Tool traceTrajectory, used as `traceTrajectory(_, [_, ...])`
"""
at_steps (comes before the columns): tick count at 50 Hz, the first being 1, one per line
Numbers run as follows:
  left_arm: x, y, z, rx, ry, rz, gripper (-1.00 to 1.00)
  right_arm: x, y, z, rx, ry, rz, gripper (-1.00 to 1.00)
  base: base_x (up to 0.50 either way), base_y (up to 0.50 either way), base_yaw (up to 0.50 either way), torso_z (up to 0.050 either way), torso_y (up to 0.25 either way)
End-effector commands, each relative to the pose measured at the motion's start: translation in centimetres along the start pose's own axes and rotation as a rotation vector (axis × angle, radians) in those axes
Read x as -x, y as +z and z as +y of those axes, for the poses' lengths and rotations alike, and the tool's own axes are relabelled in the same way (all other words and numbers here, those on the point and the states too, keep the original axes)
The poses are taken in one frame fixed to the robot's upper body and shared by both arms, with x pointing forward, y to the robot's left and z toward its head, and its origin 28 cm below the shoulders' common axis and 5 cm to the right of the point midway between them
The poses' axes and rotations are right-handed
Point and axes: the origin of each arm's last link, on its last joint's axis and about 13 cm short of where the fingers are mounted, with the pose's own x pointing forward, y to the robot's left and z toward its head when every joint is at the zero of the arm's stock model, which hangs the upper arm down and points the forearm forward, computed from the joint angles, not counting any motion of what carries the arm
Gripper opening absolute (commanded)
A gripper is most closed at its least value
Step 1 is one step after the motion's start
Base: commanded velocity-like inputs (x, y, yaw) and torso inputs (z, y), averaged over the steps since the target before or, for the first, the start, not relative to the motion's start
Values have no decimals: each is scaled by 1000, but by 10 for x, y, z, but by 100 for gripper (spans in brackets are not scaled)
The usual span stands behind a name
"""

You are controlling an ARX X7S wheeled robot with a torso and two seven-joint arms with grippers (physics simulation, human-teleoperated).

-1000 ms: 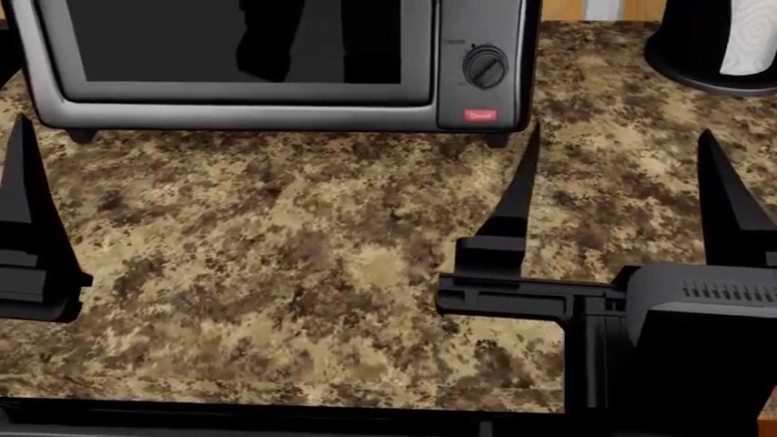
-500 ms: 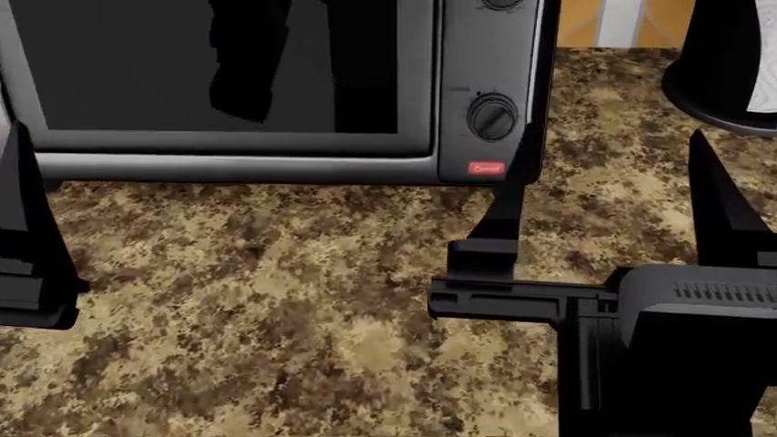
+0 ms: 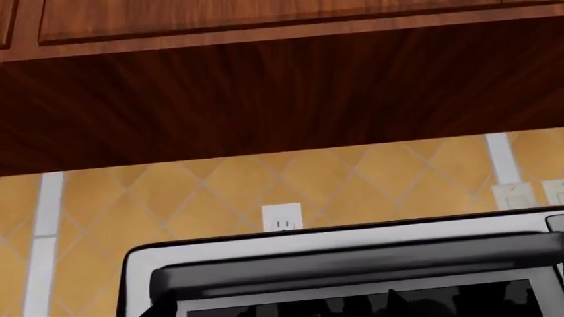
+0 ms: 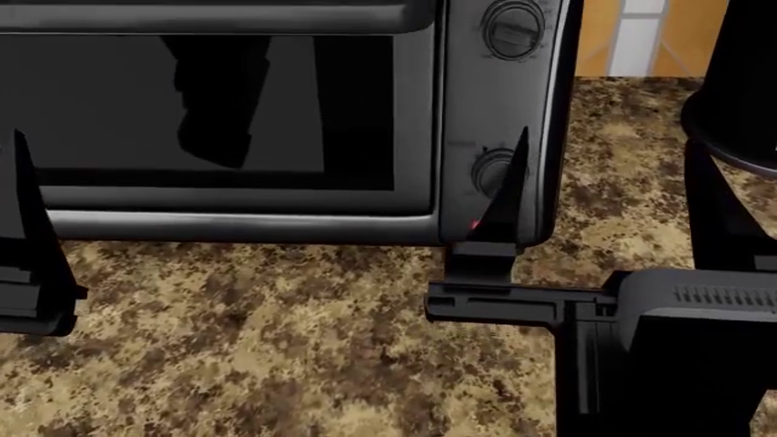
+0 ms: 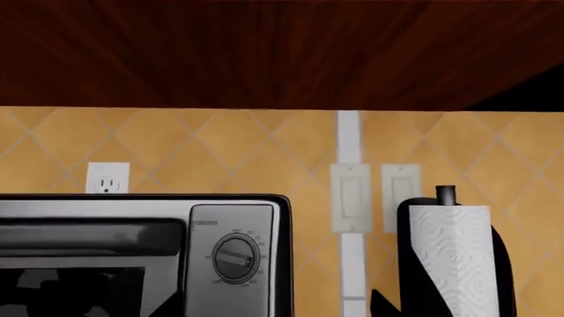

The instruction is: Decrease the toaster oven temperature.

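The robot has rolled closer, so the toaster oven (image 4: 279,118) now looms large at the back of the speckled surface (image 4: 243,328), both knobs in sight. The right pincer (image 4: 607,182) stands spread wide and empty, one finger crossing the lower knob (image 4: 489,170); the left pincer (image 4: 25,228) shows one finger, so I cannot tell its spread. No knob is gripped yet, so the turning down is all still ahead.

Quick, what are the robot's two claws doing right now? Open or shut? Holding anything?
Left gripper: only one finger in view, so cannot tell.
Right gripper: open, fingers spread wide, holding nothing; one finger in front of the toaster oven.
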Motion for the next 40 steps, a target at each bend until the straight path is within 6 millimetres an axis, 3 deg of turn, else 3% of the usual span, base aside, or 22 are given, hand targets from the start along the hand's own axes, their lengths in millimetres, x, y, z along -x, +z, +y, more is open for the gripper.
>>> traceTrajectory(1, [-4,4,1,1,-1,2,100,2,2,2,-20,4,8,100,0,0,0,0,0])
traceTrajectory(12, [-6,7,2,3,-2,3,100,3,5,3,-17,16,1,100,0,0,0,0,0])
traceTrajectory(13, [-5,5,2,10,-1,6,100,4,15,8,-50,43,39,100,0,0,0,0,0])
traceTrajectory(16, [-4,5,2,11,1,5,100,3,19,10,-85,-28,170,100,0,0,0,0,0])
traceTrajectory(40, [3,-6,4,7,13,11,100,-3,34,18,-75,9,333,100,0,0,0,0,0])
